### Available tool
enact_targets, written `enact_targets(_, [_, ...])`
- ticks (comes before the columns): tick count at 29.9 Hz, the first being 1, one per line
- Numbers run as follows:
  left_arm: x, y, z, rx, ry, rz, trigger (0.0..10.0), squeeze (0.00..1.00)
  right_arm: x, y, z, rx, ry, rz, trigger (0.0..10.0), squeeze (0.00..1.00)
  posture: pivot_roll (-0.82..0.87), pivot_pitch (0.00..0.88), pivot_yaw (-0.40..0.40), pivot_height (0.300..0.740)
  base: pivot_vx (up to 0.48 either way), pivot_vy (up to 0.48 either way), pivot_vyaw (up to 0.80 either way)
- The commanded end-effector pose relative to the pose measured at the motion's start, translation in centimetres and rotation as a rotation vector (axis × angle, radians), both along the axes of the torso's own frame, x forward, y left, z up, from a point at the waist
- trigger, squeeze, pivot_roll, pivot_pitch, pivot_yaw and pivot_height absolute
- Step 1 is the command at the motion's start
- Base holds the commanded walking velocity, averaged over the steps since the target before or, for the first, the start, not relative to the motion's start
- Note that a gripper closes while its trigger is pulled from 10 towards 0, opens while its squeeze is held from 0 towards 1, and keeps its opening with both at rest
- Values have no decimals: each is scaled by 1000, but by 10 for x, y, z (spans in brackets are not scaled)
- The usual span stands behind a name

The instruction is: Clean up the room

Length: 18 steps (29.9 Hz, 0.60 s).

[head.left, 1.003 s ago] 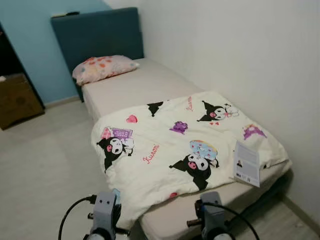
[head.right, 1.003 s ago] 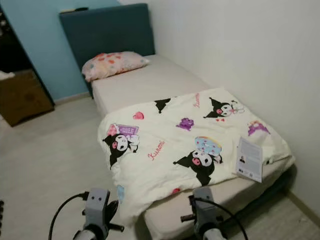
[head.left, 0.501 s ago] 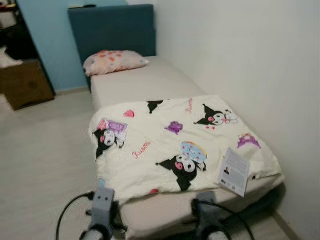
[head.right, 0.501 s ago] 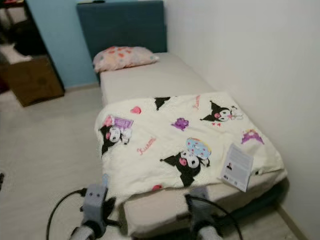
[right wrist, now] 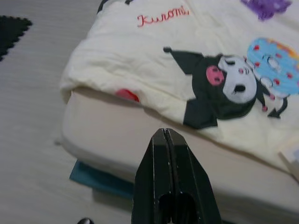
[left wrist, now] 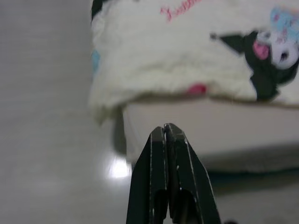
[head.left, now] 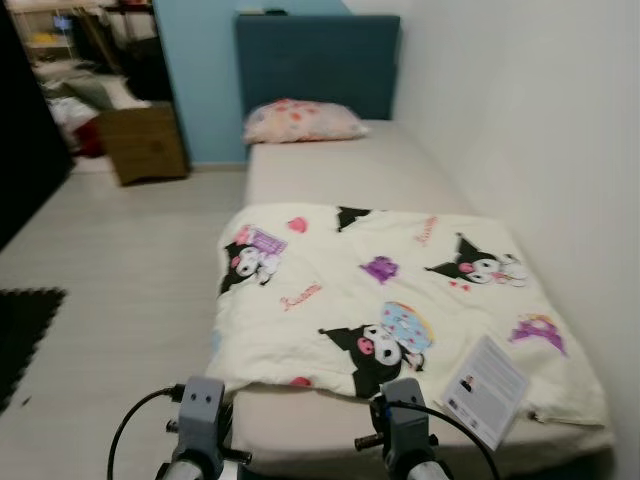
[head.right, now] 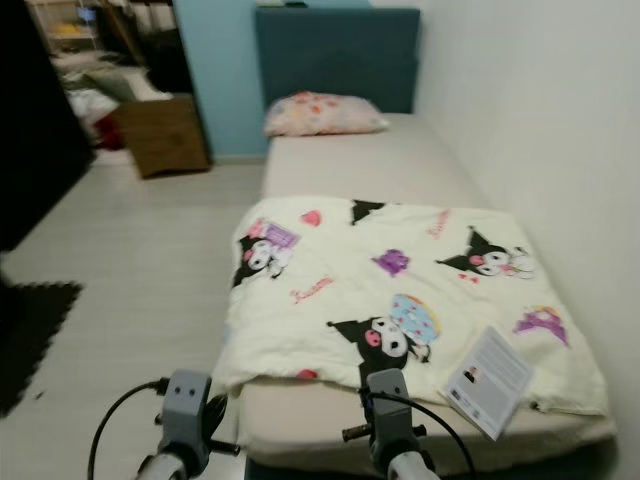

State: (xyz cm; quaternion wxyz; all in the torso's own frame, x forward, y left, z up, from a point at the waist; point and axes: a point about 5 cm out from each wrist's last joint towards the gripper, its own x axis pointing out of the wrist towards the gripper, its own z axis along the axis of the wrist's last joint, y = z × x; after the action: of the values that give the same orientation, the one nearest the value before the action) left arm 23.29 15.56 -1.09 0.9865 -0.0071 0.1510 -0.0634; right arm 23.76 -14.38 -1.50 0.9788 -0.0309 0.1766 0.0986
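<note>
A single bed [head.left: 345,175] with a beige sheet stands against the white wall. A cream blanket [head.left: 400,300] with cartoon prints is spread over its foot half. A white booklet [head.left: 484,390] lies on the blanket's near right corner. A spotted pillow [head.left: 303,120] rests at the blue headboard [head.left: 315,65]. Both arms are held low before the foot of the bed. My left gripper [left wrist: 165,130] is shut, off the bed's near left corner above the floor. My right gripper [right wrist: 164,134] is shut too, over the mattress's foot edge [right wrist: 154,135].
A brown cardboard box [head.left: 145,145] stands on the pale floor left of the bed, with clutter behind it. A black foam mat [head.left: 25,325] lies on the floor at the near left. A dark panel fills the far left. Open floor runs along the bed's left side.
The camera has swung and shifted, so the bed now lies straight ahead and the mat and clutter at left come into view. Both arms keep their low pose.
</note>
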Motion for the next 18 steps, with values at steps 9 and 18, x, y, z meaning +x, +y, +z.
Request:
enact_targets(9, [0,-2,-2,1,13,-11,10000,0,-3,-3,-2,14,4,-24,10000,0,0,72,-7,740,0,-349,0])
enact_targets(18, [0,-3,-2,-1,12,-13,10000,0,-3,-4,-1,18,1,-28,10000,0,-5,64,-8,740,0,-347,0])
